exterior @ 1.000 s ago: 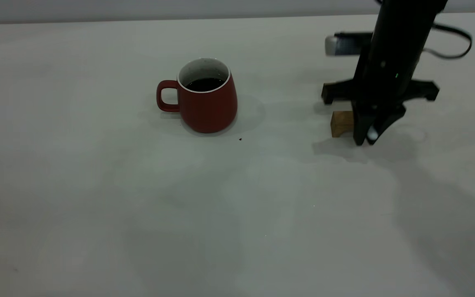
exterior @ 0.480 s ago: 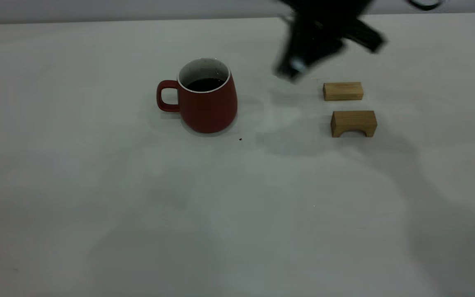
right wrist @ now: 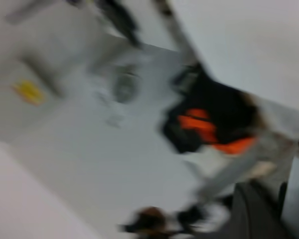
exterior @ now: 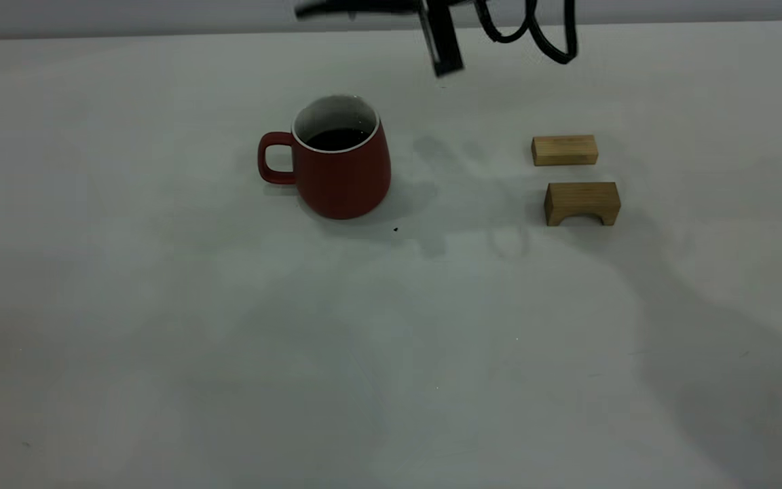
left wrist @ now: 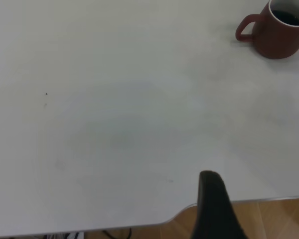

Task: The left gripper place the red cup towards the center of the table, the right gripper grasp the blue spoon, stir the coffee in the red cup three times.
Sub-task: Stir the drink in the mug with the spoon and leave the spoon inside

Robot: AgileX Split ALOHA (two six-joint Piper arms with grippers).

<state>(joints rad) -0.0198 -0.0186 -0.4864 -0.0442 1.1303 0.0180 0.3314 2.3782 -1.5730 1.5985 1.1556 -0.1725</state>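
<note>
We cannot tell our left gripper's finger state, and our right one is nearly closed; we advise lowering the spoon vertically, centred over the red cup [exterior: 341, 157], clear of its rim.

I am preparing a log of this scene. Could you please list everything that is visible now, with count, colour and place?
cup: one, dark red with white rim, near the table's middle, handle toward the exterior view's left
coffee: dark liquid, inside the cup
blocks: two, tan wood, right of the cup; the plain one lies behind the arched one
speck: one, dark, on the table just in front and right of the cup
table: one, off-white, under everything
spoon: one, blue, partly visible, held in the right gripper
left gripper: black, over the table's edge, away from the cup
right gripper: black with cables, raised behind and right of the cup
</note>
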